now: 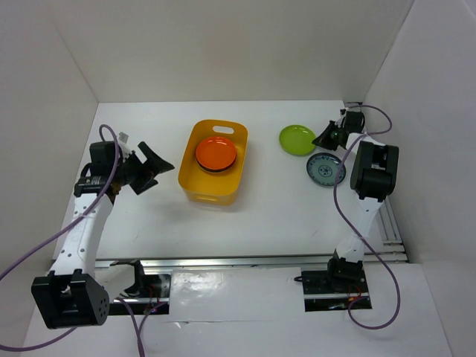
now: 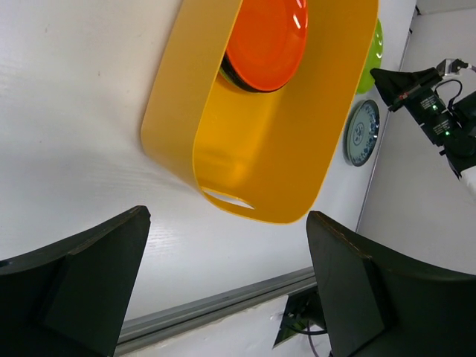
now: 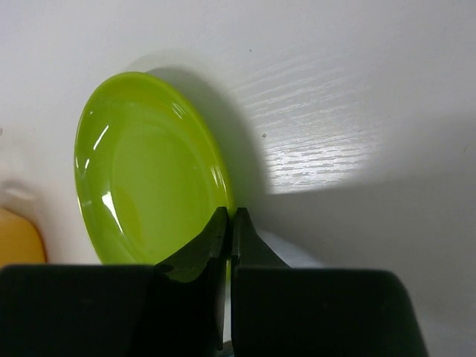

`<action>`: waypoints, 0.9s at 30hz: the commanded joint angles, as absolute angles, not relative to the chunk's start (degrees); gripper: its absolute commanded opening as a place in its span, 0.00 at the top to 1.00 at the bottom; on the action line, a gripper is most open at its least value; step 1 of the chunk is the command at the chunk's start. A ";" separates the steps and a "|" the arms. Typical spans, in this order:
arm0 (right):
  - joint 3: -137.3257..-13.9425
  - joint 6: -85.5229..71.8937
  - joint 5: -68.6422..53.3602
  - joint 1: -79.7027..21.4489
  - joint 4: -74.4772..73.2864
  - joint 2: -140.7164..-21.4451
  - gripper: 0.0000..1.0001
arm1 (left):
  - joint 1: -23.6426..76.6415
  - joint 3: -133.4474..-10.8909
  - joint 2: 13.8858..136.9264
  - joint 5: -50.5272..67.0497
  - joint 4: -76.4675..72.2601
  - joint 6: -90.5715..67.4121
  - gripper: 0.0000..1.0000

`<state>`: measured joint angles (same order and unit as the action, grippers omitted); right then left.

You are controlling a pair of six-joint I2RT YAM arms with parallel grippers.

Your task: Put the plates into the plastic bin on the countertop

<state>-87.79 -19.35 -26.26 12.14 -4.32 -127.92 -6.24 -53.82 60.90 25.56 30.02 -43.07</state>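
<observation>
The yellow-orange plastic bin (image 1: 190, 167) stands mid-table on the white countertop (image 1: 282, 208). It holds a stack topped by the orange-red plate (image 1: 216, 152), with a black plate edge under it. The stack also shows in the left wrist view (image 2: 266, 41). A lime green plate (image 1: 297, 139) lies right of the bin. My right gripper (image 1: 326, 137) is shut on its right rim, seen close in the right wrist view (image 3: 149, 178). A blue-patterned white plate (image 1: 326, 169) lies just in front of it. My left gripper (image 1: 154, 168) is open and empty, left of the bin (image 2: 260, 149).
White walls close in the table on the left, back and right. A metal rail (image 1: 253, 260) runs along the front edge. The right arm's body (image 1: 372, 171) hangs over the table's right side, next to the blue-patterned plate.
</observation>
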 commanded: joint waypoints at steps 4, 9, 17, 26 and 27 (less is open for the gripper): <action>-89.03 -24.25 -30.48 11.16 -1.53 -120.60 1.00 | -6.59 -50.37 59.33 25.49 29.19 -45.26 0.00; -92.63 -29.71 -34.54 10.29 3.43 -114.88 1.00 | -6.59 -47.90 59.85 29.53 24.79 -46.05 0.00; -92.54 -25.50 -31.48 -5.60 -3.75 -101.87 1.00 | -6.59 -51.76 60.38 16.01 31.01 -47.20 0.00; -94.65 -19.96 -21.20 -23.98 -11.59 -105.10 1.00 | -8.87 -52.04 61.26 12.22 32.88 -50.19 0.00; -96.49 -19.95 -21.18 -24.52 -12.12 -106.07 1.00 | -8.88 -52.03 61.26 12.83 32.87 -50.19 0.00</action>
